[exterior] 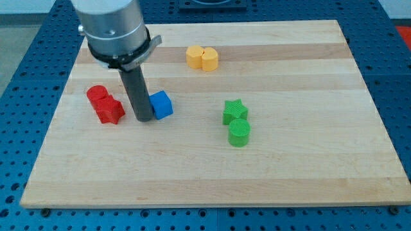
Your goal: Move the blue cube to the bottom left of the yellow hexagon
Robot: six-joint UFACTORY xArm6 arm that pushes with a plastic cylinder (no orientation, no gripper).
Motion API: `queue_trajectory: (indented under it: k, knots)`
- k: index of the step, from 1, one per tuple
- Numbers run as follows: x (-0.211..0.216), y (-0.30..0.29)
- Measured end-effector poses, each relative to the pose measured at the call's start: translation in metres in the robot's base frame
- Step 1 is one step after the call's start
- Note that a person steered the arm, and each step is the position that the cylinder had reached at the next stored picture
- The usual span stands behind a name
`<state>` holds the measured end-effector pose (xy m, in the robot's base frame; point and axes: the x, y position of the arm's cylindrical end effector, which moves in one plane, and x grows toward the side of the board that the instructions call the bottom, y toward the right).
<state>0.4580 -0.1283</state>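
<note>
On the wooden board, my tip rests against the left face of the blue cube; the rod carries no jaws, so no grip state applies. The cube lies below and left of the 2 touching yellow blocks, well apart from them. 2 red blocks sit left of the tip, and a green star touches a green cylinder at the view's right

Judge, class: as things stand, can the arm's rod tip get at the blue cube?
Probably yes: my tip already stands right against the blue cube's left side in the view, nothing between them. The red blocks lie on the tip's other side.
</note>
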Motion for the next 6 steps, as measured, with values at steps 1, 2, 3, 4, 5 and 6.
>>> queue_trajectory:
  k: [1,2,3,4,5,6]
  knots:
    - [0.011,0.014]
    - [0.014,0.038]
    - [0.016,0.056]
    - [0.004,0.058]
    - [-0.027,0.058]
    - [-0.006,0.069]
